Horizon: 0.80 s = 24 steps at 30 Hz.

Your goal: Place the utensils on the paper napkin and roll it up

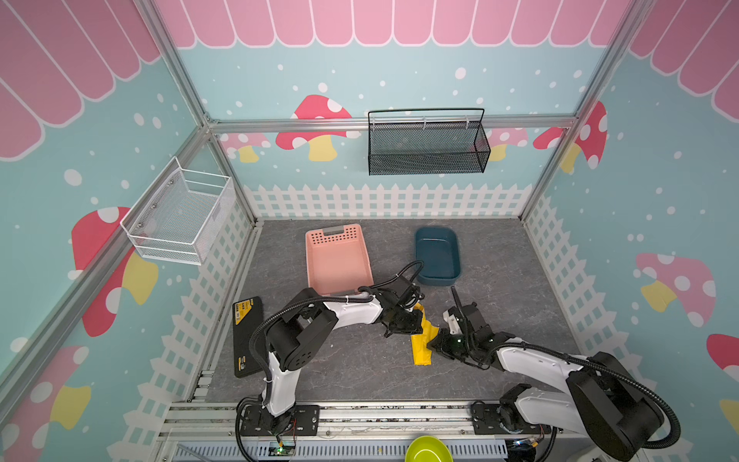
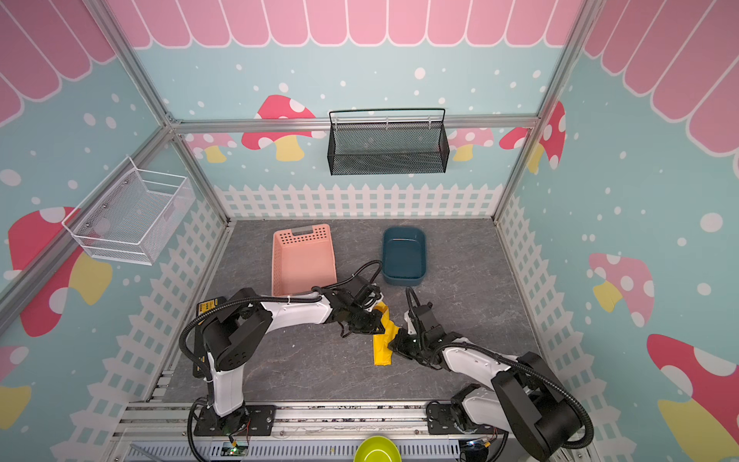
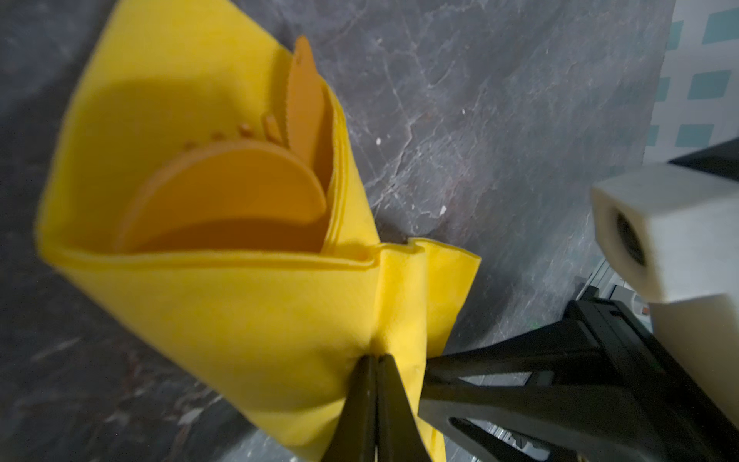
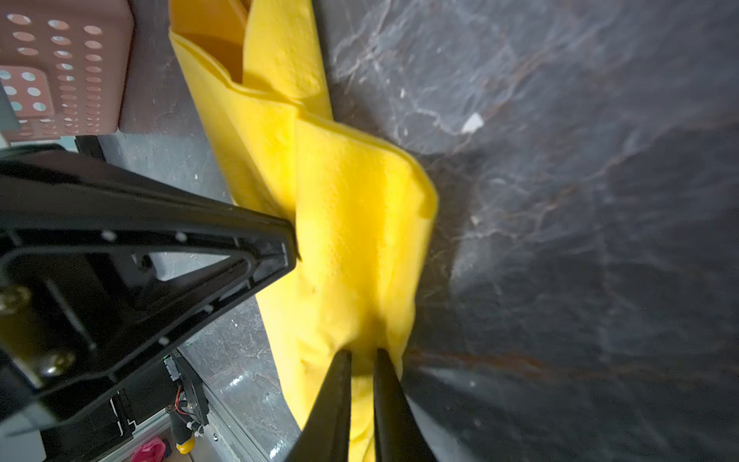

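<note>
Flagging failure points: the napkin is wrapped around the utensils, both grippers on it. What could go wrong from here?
The utensils show at the roll's open end; tilting could let them slide out.
The right gripper has its jaws slightly apart around a fold of the paper napkin; the wrap may loosen.
The left gripper pinches the paper tightly; pulling might tear it.

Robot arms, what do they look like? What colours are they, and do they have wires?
Both arms match. The left arm and right arm have smooth white shells with chunky, round black joints. A ribbed black cable loops along each one. The left gripper and right gripper each end in two thin, pointed black fingers.
</note>
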Motion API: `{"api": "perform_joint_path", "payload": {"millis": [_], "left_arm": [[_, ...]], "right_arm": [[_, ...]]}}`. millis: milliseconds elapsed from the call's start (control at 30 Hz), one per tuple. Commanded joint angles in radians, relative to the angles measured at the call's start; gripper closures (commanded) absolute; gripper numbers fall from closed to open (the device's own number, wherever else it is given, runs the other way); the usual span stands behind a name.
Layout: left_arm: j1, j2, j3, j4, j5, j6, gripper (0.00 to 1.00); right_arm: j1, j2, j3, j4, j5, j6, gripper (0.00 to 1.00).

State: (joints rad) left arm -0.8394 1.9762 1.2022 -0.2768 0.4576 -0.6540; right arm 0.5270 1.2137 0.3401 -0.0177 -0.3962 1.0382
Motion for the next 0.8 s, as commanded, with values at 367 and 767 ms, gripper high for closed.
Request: {"api": "perform_joint_path", "payload": {"millis": [367,767], "left_arm": [[0.011,0.042,0.003,-0.076,-0.029,0.026,0.93],[0.011,0.039,0.000,-0.074,-0.030,0.024,0.93]], "right_arm": [[0.005,-0.082,0.147,-0.202,0.066,-0.046,0.84],[0.004,0.147,0.234,-0.090,0.010,-0.106,0.89]]}}
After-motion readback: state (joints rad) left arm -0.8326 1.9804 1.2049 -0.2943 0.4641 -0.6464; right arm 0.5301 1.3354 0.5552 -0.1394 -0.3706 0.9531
